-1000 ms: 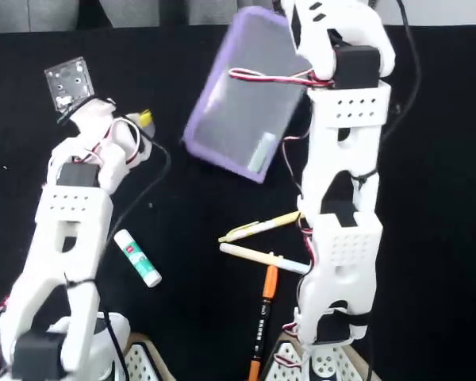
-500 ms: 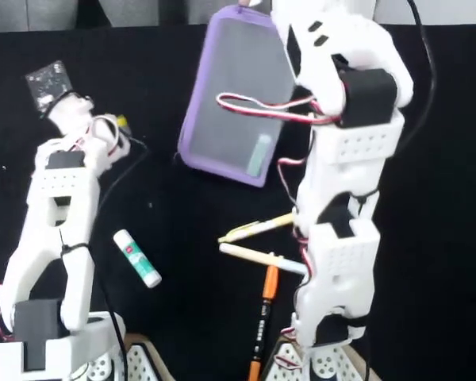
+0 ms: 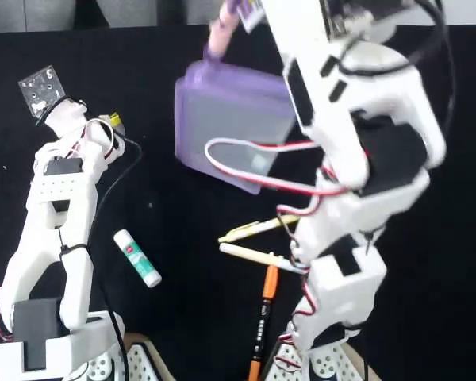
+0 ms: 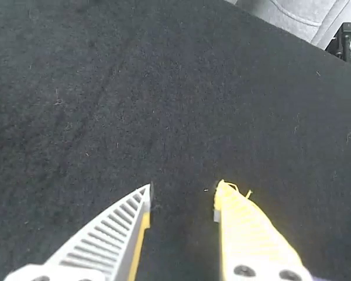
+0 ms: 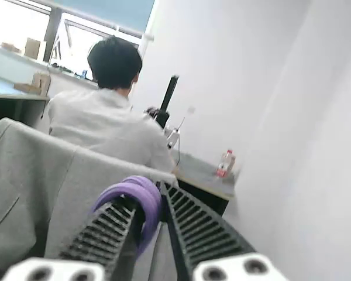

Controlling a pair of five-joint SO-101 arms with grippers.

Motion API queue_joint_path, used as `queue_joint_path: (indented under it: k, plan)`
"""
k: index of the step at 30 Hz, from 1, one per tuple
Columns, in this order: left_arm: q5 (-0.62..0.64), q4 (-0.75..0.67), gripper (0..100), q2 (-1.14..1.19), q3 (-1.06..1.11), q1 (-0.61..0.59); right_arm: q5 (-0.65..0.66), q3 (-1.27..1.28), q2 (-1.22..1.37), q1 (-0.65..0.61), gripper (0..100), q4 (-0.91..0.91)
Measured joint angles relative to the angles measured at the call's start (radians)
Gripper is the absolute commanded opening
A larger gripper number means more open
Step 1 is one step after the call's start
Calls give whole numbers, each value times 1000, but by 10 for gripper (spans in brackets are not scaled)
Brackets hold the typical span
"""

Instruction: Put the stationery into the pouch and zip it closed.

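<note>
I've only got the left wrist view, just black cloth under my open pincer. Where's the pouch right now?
Observer: The pouch hangs from the right pincer, which is shut on its purple loop.
Operator: What's lying out on the table?
Observer: A glue stick, a yellow pen, a cream pen and an orange marker lie on the cloth.
Operator: Which one is closest to my arm?
Observer: The glue stick, just beside the left arm in the high view.
</note>
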Motion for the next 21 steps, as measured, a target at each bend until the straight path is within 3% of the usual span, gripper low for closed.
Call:
queue_joint_path:
  k: [9,21]
  plan:
    - [0,0,181,0,0,0,81,-17,-115,0,15,0]
    - [0,0,181,0,0,0,91,44,-127,0,15,-57]
